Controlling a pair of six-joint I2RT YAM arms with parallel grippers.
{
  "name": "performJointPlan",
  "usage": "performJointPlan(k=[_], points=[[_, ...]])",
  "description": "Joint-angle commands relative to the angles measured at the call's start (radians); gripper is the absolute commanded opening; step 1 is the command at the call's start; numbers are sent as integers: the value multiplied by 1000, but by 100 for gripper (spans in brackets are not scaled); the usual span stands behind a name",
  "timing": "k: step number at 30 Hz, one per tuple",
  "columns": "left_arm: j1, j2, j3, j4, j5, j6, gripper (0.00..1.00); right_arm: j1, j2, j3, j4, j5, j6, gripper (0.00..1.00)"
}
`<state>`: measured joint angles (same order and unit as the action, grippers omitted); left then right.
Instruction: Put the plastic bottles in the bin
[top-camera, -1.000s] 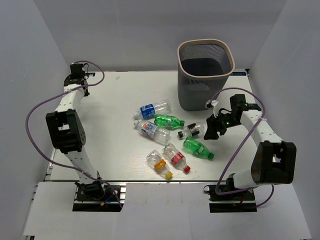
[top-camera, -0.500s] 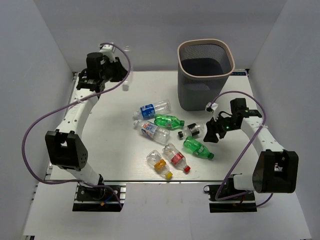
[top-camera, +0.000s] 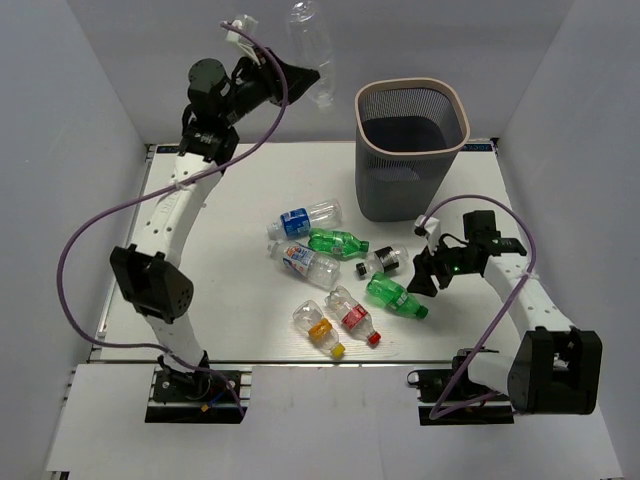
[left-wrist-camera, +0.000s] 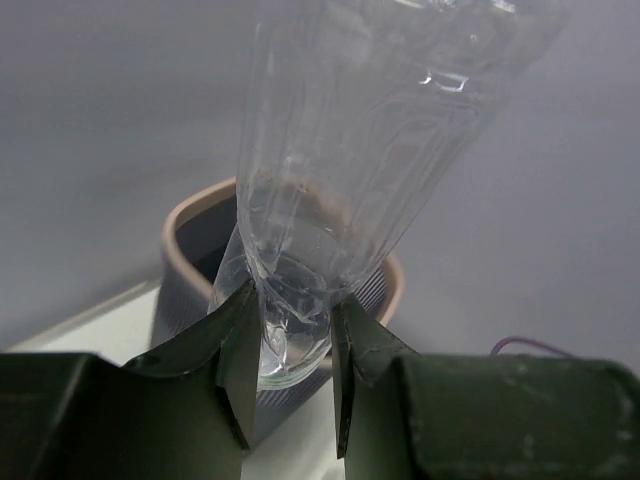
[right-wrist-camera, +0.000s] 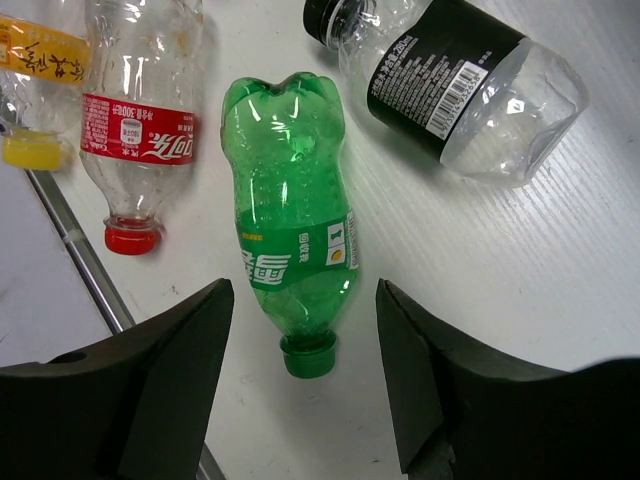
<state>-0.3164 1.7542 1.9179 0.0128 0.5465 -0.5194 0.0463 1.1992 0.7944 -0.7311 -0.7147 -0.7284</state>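
A clear bottle (top-camera: 310, 55) hangs in the air up and to the left of the bin (top-camera: 400, 190), not over its mouth. The clenched fingers of the left gripper (left-wrist-camera: 290, 320) pinch it at one end. In the left wrist view its far end runs off the top edge, and no label can be made out. Seven more bottles lie on the table (top-camera: 230, 300) in front of the bin. The right gripper (right-wrist-camera: 305, 290) hovers spread wide over a green bottle (right-wrist-camera: 290, 230), one finger on either side of its cap end, grasping nothing. That bottle's label carries Chinese characters. The black-labelled bottle (right-wrist-camera: 450, 75) shows a barcode, the red-labelled bottle (right-wrist-camera: 140, 120) carries white Chinese characters, and the yellow-labelled bottle (right-wrist-camera: 35, 50) is cut off at the frame edge.
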Motion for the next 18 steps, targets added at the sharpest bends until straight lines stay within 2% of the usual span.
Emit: performJointPlan(k=[1, 4, 8, 12, 13, 14, 15, 16, 17, 18], points=[[-39, 117, 64, 191, 56, -157, 0, 4, -44, -23, 30, -23, 11, 65], [-84, 241, 183, 239, 70, -228, 0, 3, -69, -44, 35, -19, 7, 65], [-125, 396, 422, 295, 70, -304, 0, 1, -90, -66, 45, -19, 1, 65], [-157, 470, 510, 270, 60, -324, 0, 0, -96, -77, 62, -14, 9, 65], [-158, 470, 501, 247, 35, -306, 4, 1, -99, -77, 67, -17, 15, 65], [-158, 461, 468, 215, 35, -289, 9, 0, -96, -77, 73, -17, 18, 68], [-158, 441, 417, 205, 18, -277, 26, 3, -99, -72, 73, -20, 24, 79], [-158, 441, 397, 205, 6, -265, 41, 0, -98, -72, 85, -22, 24, 79], [-158, 430, 397, 205, 6, -264, 54, 1, -98, -64, 88, -25, 23, 84], [-167, 430, 397, 169, -3, -254, 72, 1, -99, -60, 90, -43, 18, 84]])
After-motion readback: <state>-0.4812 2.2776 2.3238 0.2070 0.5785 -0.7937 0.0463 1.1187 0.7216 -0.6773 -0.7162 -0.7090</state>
